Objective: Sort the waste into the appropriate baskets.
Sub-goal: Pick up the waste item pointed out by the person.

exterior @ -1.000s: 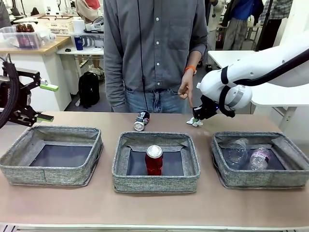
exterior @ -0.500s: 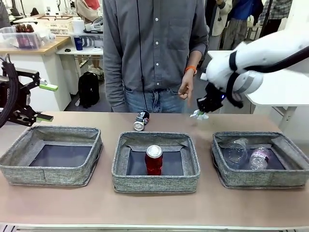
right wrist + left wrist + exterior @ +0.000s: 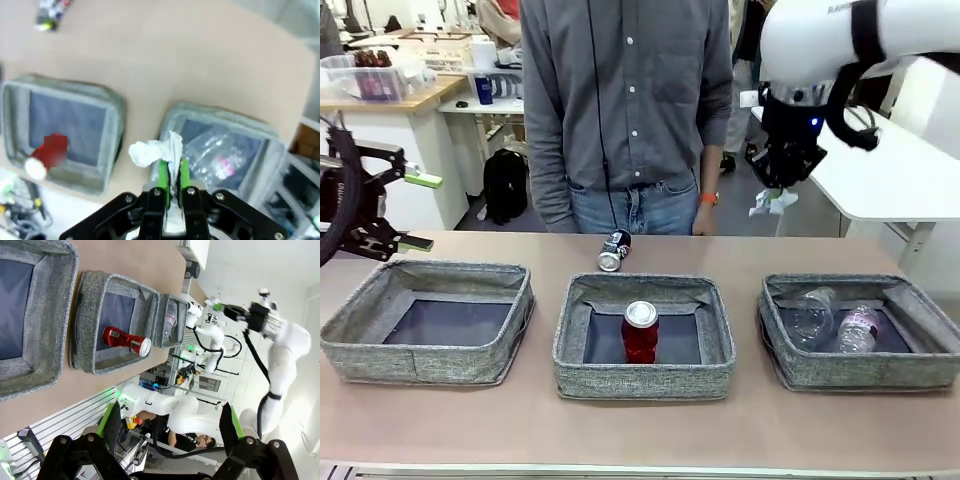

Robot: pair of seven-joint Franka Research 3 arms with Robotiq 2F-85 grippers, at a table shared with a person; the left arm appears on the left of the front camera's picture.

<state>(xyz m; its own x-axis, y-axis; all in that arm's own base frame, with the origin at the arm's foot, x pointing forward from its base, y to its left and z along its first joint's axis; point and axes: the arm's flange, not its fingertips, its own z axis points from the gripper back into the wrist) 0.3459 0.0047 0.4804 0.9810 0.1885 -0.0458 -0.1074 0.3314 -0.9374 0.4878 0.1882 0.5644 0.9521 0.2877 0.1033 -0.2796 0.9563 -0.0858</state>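
Front view: the right hand (image 3: pixel 781 188), upper right and high above the counter (image 3: pixel 620 430), is clamped on the crumpled white paper wad (image 3: pixel 772 201). By now the red soda can (image 3: pixel 640 332) stands in the middle basket (image 3: pixel 642 380); the clear plastic bottle (image 3: pixel 858 328) and cup (image 3: pixel 809 318) lie in the right basket (image 3: pixel 860 372). Remaining, I judge: the wad, and the crushed dark can (image 3: pixel 612 250) on the counter at centre. At far left the left hand (image 3: pixel 417 212) gapes empty.

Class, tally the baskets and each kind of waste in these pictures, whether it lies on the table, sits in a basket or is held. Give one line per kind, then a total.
baskets: 3
cans, one red and one dark: 2
bottle: 1
cup: 1
paper wad: 1
Total: 8
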